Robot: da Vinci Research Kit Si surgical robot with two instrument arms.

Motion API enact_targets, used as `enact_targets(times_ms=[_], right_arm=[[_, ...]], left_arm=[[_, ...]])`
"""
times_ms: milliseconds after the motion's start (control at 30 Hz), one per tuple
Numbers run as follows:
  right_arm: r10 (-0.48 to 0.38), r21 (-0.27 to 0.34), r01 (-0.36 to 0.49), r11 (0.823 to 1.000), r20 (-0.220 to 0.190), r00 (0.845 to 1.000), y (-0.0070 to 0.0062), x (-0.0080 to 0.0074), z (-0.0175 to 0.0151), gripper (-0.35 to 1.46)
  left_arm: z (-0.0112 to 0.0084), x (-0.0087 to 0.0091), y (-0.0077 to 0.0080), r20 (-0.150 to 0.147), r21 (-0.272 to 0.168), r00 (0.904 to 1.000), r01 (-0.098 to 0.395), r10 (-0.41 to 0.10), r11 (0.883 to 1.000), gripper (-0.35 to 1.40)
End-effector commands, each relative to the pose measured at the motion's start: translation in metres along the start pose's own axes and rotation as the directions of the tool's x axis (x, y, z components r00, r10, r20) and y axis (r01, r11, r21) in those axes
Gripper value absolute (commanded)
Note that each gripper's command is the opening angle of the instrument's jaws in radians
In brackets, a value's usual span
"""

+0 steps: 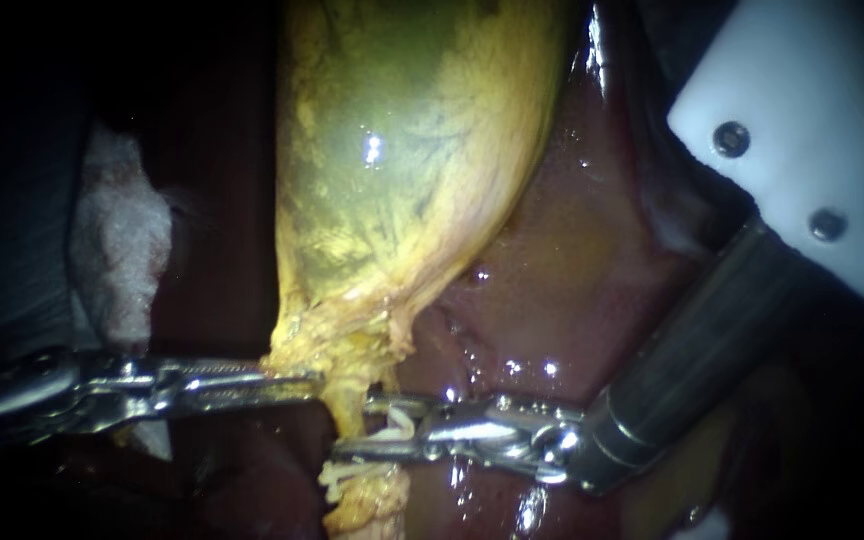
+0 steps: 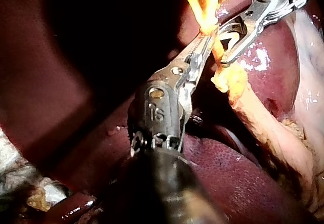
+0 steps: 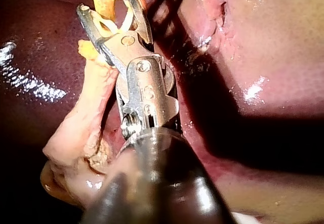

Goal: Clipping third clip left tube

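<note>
On the far left a white fluffy lump [image 1: 117, 240] sits out of the way. Your left instrument [image 1: 292, 385] has its jaws pinched together on the top of the tube [image 1: 350, 400], right under the big yellow-green gallbladder [image 1: 392, 160]. The tube is a thin yellow string that runs down toward the near edge. It looks soft, wet and slippery, and I think it can tear if you tug hard, so pull gently.

Just to the right, your right instrument [image 1: 357, 428] has its jaws apart, one on each side of the tube, with a pale clip [image 3: 115, 28] in the gap. Take the tube on its thin part, just below the left jaws, not on the ragged fatty bit lower down. Squeeze straight across it. The dark red liver [image 1: 572, 300] lies behind and to the right.
</note>
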Motion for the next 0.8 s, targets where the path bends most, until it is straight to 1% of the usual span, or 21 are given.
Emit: enact_targets(times_ms=[33, 233, 467, 600, 733, 800], right_arm=[[0.0, -0.001, 0.0, 1.0, -0.001, 1.0, -0.0001, 0.0001, 0.0, 0.56], [0.006, 0.004, -0.006, 1.0, -0.009, 1.0, -0.0003, 0.0002, 0.0001, 0.55], [0.031, 0.007, -0.031, 1.0, -0.02, 0.999, -0.0004, 0.0005, 0.0003, 0.49], [0.031, 0.006, -0.031, 0.999, -0.021, 0.999, -0.0004, 0.0006, 0.0005, 0.47], [0.043, 0.007, -0.043, 0.999, -0.021, 0.999, -0.0004, 0.0006, 0.0005, 0.43], [0.043, 0.004, -0.043, 0.999, -0.023, 0.999, -0.0004, 0.0006, 0.0005, 0.37]], left_arm=[[0.0, 0.0, 0.0, 0.0, 0.002, 1.0, 0.0, 0.0, 1.0, -0.35], [0.0003, -0.0001, 0.0, 0.001, -0.002, 1.0, -0.001, 0.001, 1.0, -0.35], [0.0005, -0.0002, 0.0001, 0.001, -0.002, 1.0, -0.002, 0.002, 1.0, -0.35], [0.0005, -0.0002, 0.0001, 0.001, -0.002, 1.0, -0.002, 0.002, 1.0, -0.35], [0.0005, -0.0002, 0.0001, 0.001, -0.002, 1.0, -0.002, 0.002, 1.0, -0.35], [0.0005, -0.0002, 0.0001, 0.001, -0.002, 1.0, -0.002, 0.002, 1.0, -0.35]])
